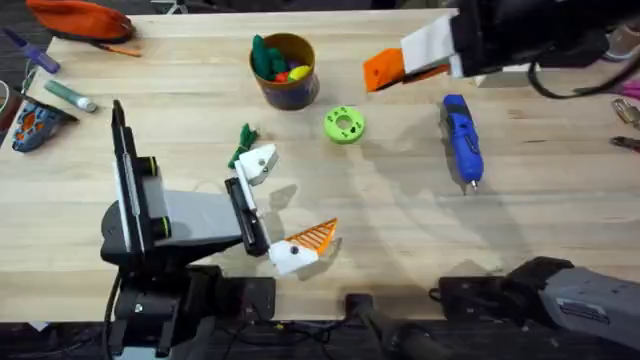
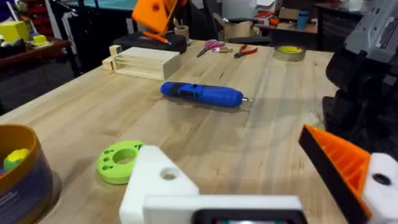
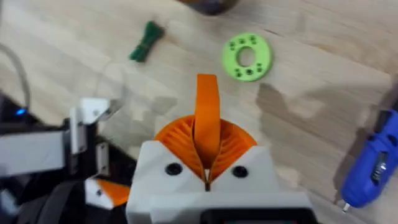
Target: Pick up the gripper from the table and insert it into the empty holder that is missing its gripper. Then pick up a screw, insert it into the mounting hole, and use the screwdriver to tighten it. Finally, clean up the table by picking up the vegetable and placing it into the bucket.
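Note:
My right gripper [image 1: 385, 68] hangs above the table's far right, shut on the gripper [image 3: 207, 109], a slim orange piece standing up between its ribbed pads. My left gripper [image 1: 285, 205] lies open near the table's front middle. One of its fingers is the bare white holder [image 1: 258, 165] [image 2: 158, 180] [image 3: 93, 112], the other carries an orange pad [image 1: 312, 238] [image 2: 339, 163]. The dark green vegetable [image 1: 245, 135] [image 3: 144, 42] lies just behind the holder. The bucket [image 1: 286, 72] [image 2: 18, 180] stands at the back middle. On the right lies the blue screwdriver [image 1: 462, 140] [image 2: 202, 93] [image 3: 373, 162].
A lime-green ring [image 1: 344, 125] [image 2: 118, 162] [image 3: 247, 56] lies between bucket and screwdriver. A pale wooden tray [image 2: 143, 62], scissors [image 2: 212, 45], pliers [image 2: 249, 51] and a tape roll [image 2: 290, 52] sit at the right end. An orange pouch [image 1: 80, 18] and a marker [image 1: 65, 93] are far left.

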`<action>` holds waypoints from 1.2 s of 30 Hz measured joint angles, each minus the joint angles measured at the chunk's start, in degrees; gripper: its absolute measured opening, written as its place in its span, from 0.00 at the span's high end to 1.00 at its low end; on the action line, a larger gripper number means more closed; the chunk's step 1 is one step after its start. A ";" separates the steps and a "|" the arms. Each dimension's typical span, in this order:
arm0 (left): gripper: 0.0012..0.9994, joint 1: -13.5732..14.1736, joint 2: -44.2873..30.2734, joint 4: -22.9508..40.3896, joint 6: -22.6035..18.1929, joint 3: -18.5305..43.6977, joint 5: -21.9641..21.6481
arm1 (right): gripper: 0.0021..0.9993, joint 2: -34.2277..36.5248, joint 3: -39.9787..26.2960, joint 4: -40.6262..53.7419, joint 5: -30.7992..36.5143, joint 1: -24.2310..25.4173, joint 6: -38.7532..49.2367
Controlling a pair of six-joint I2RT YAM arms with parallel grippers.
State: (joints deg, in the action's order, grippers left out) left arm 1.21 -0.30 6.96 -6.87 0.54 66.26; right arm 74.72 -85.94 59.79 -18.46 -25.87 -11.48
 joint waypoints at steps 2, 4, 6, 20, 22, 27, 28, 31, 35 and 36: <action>0.01 0.00 -0.01 0.00 0.00 0.00 -0.02 | 0.99 -1.31 0.73 -0.16 -3.67 0.48 0.55; 0.01 0.00 -0.02 0.00 0.00 0.00 0.00 | 0.99 -2.52 2.27 -0.87 -7.78 1.52 0.91; 0.01 0.00 -0.01 0.00 0.00 0.00 -0.01 | 0.99 -3.65 4.77 -3.18 -12.58 3.06 1.18; 0.01 0.00 0.00 0.00 0.02 0.00 0.00 | 0.99 -5.14 23.31 -19.13 -45.47 9.90 1.18; 0.01 0.00 0.00 0.00 0.02 0.00 -0.01 | 0.99 -5.14 24.59 -20.50 -47.99 10.06 1.20; 0.01 0.00 0.00 -0.01 0.01 0.00 -0.02 | 0.99 -4.96 28.99 -24.43 -52.12 10.06 1.19; 0.01 0.00 0.00 0.00 0.00 0.00 -0.02 | 0.99 -3.82 30.60 -27.64 -54.25 10.06 1.16; 0.01 0.00 0.00 0.00 0.02 0.00 -0.02 | 0.99 -1.52 32.89 -31.14 -56.64 10.06 1.00; 0.01 0.00 0.00 0.00 0.00 0.00 -0.02 | 0.99 -0.17 35.45 -35.14 -59.11 10.06 0.79; 0.01 0.00 0.00 0.00 0.00 0.00 -0.01 | 0.99 0.25 36.12 -36.58 -60.19 10.06 0.80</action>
State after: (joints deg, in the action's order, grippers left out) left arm 1.21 -0.30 6.96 -6.87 0.54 66.25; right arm 74.97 -49.81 23.21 -78.65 -15.81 -10.68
